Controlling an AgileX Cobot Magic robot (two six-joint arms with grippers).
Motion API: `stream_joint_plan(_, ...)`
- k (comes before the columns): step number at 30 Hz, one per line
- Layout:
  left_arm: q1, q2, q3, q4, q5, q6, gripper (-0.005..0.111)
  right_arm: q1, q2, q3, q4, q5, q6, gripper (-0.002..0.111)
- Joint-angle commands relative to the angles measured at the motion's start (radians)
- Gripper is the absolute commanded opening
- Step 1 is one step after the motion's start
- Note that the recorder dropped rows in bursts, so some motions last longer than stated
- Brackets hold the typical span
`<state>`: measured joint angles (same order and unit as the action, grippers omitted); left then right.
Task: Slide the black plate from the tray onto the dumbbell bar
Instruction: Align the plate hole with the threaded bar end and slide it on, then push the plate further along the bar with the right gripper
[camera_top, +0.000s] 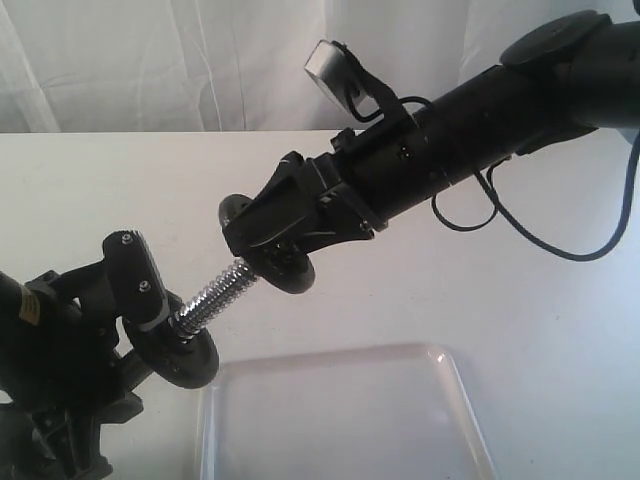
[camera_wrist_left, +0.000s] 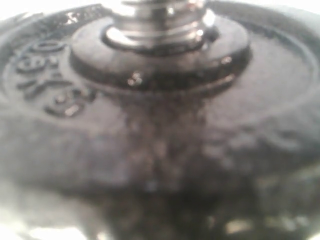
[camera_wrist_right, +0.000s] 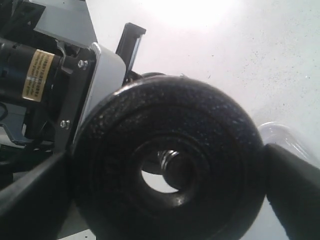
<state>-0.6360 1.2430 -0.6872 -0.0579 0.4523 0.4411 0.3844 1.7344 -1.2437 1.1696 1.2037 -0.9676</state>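
Gripping the black plate (camera_top: 291, 273) by its rim, my right tool (camera_top: 266, 238) clenched | hole at right end of the dumbbell bar (camera_top: 214, 294), off the tray (camera_top: 462, 402) | my left tool (camera_top: 160, 312) clamps it | likely heavy, rigid, slick

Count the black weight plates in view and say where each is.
2. One plate is clamped in the right tool at the bar's free threaded end; the other plate sits on the bar next to the left tool. More could be hidden behind the arms.
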Motion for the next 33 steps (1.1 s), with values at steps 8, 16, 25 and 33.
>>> stream_joint_plan(8, -0.005, -0.048, -0.043, -0.034, -0.476, 0.010, 0.000, -0.019, -0.006, -0.001, 0.068, 0.017, -0.028, 0.000)
stream_joint_plan(16, -0.005, -0.048, -0.043, -0.034, -0.476, 0.010, 0.000, -0.039, -0.006, -0.001, 0.068, 0.017, -0.032, 0.000)
stream_joint_plan(25, -0.005, -0.048, -0.043, -0.034, -0.488, 0.010, 0.000, -0.046, -0.006, -0.001, 0.087, 0.017, -0.032, 0.000)
stream_joint_plan(33, -0.005, -0.048, -0.043, -0.034, -0.512, 0.010, 0.000, -0.042, 0.000, -0.001, 0.091, 0.017, -0.030, 0.000)
